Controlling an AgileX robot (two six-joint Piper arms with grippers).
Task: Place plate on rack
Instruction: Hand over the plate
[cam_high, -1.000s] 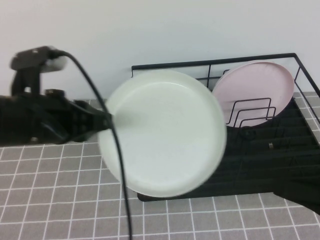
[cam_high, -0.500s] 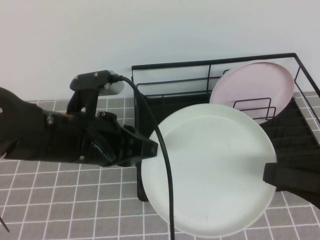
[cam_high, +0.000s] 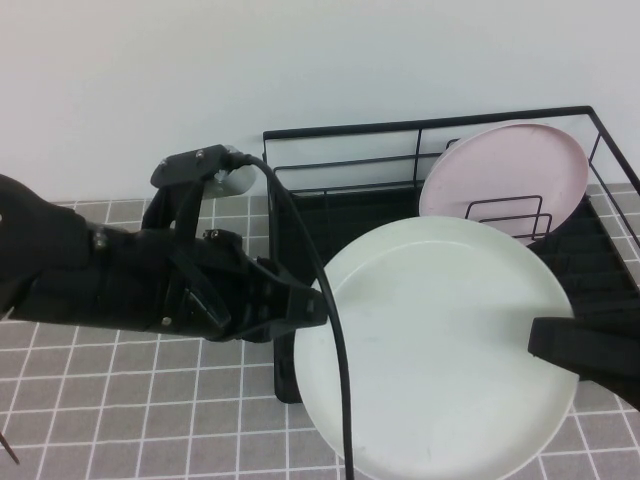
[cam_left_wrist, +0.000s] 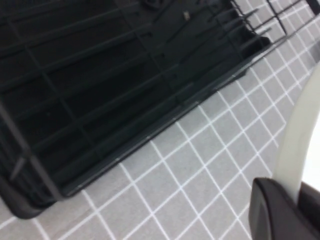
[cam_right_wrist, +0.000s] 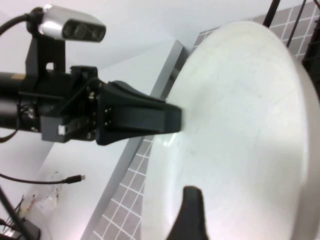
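my left gripper (cam_high: 318, 305), clamped on the plate (cam_high: 450, 350) rim, swung it rightward in front of the rack (cam_high: 420, 130); right gripper (cam_high: 545, 345) beside it, grip unclear

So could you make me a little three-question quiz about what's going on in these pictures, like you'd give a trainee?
1. True or false: the white plate already stands between the dividers of the rack.
2. Which tool grips the white plate's rim? A) left tool B) right tool C) neither
3. Fill in: the plate already leaning in the rack's far right corner is coloured ____.

Key:
1. False; it is held in the air in front of the rack.
2. A; the left tool is clamped on the plate's left edge, while the right tool is at its right edge, grip unclear.
3. Pink.
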